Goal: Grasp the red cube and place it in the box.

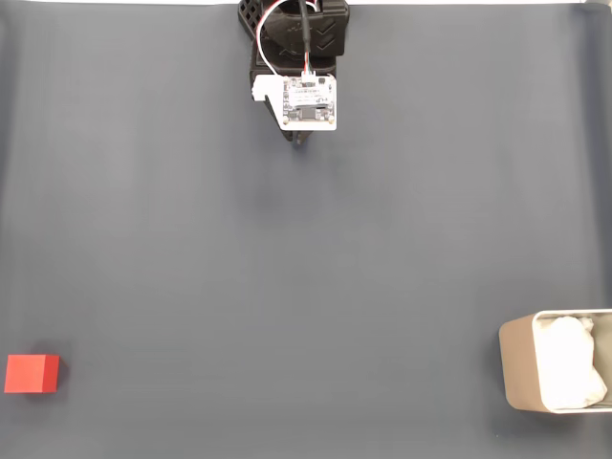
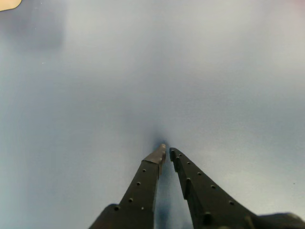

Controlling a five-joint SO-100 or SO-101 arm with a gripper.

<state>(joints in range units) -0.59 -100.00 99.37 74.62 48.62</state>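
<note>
- Table (image 1: 287,287): dark grey-blue matte cover, smooth, w/ faint lengthwise streaks in fixed view; looked paler and washed out in wrist view.
- Arm (image 1: 296,38): black plastic body at top centre of fixed view, upper part cut off by frame edge. White square circuit board (image 1: 308,101) sat on it, w/ red, white and black wires running up.
- Box (image 1: 521,368): beige-grey, rectangular, rounded corners, thin walls; sat at lower right of fixed view, right side cut off by frame edge. Inside: white crumpled cloth-like lump, nothing else made out in it.
- Red cube (image 1: 32,373): small, bright red, plain matte faces; lay on table at far lower left of fixed view, well apart from box and from arm. Not in box.
- Gripper (image 2: 166,151): 2 black fingers w/ rows of small holes, rising from bottom edge in wrist view; tips nearly touching, just a thin gap, nothing between them. Tips close over bare table, small dark shadow under them.
- Pale beige patch (image 2: 8,4) at top left corner of wrist view: cut off, too little shown to tell what.
</note>
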